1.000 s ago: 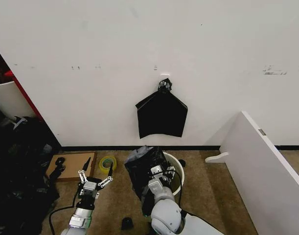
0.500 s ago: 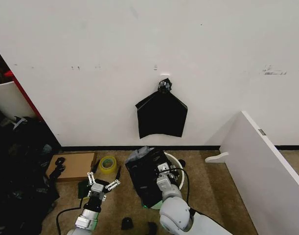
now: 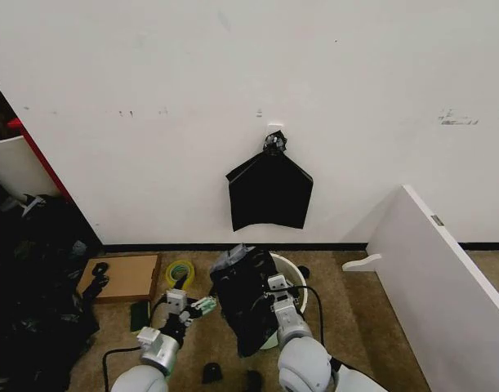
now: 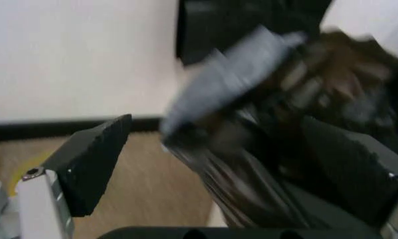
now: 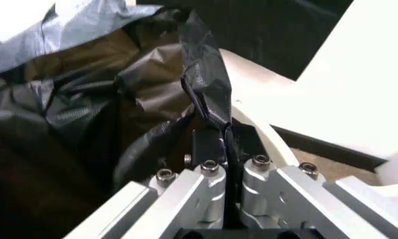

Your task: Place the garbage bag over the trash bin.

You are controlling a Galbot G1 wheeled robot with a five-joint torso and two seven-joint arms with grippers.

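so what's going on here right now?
The right gripper is shut on an edge of the garbage bag, holding it up at the trash bin by the wall. The bag hangs crumpled beside the rim, not yet spread over it. The left gripper, fingers open, reaches toward the bag's other side.

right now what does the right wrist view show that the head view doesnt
Right wrist view alone: the right pincer shut on a pinched fold of the crinkled glossy black plastic garbage bag.

Head view alone: the open left pincer beside the bag, a yellow-green tape roll, and a flat black bag on the wall.

Both: the bag draped at the round cream-white plastic trash bin.
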